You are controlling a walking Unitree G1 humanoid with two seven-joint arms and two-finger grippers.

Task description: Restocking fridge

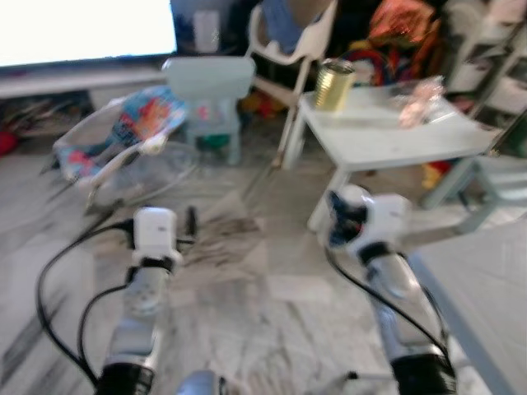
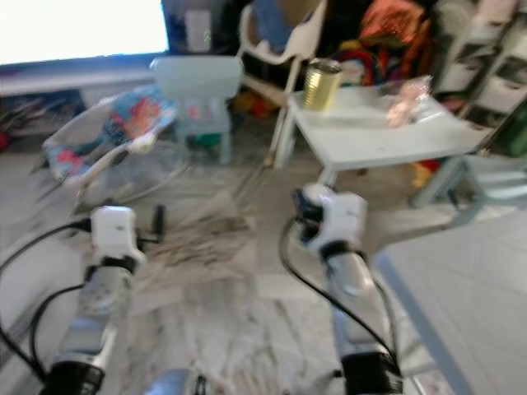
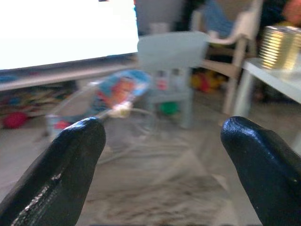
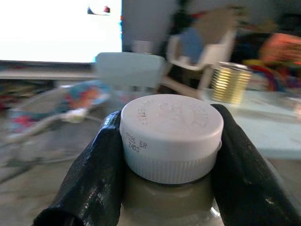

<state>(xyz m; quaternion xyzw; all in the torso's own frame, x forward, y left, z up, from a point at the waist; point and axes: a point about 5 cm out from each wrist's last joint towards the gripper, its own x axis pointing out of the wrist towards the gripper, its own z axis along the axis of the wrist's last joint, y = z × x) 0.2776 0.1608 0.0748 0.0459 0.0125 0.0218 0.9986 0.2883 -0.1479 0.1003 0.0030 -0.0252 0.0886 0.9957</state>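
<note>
The robot is carrying a bottle with a white screw cap (image 4: 171,136) through a cluttered living room, and the main risk is losing it on the way. The right gripper (image 4: 169,160) is closing its two black fingers (image 4: 96,169) against the neck just below the cap, one on each side, so the hold is narrow and high on the container. If the body below is heavy, a jolt from walking could be letting it swing or slide down between the pads. The head views are blurring, which suggests the robot is moving, and that makes such a jolt more likely.

A second hazard is collision. A low white table (image 1: 395,136) is standing in the upper right of the left eye view, with a gold tin can (image 1: 334,85) and a crumpled clear bag (image 1: 418,100) on it, and a baby bouncer (image 1: 119,132) is sitting at upper left beside a small pale chair (image 1: 210,95). The right arm, in the centre right of that view, is near the table's front leg, so a careless swing could be knocking the bottle loose.

The left gripper (image 3: 164,155) is holding nothing, its fingers spread wide apart, with the marble floor (image 1: 272,313) and furniture beyond them.

The bottle is sitting centred between the right fingers, cap upright and facing the camera.
</note>
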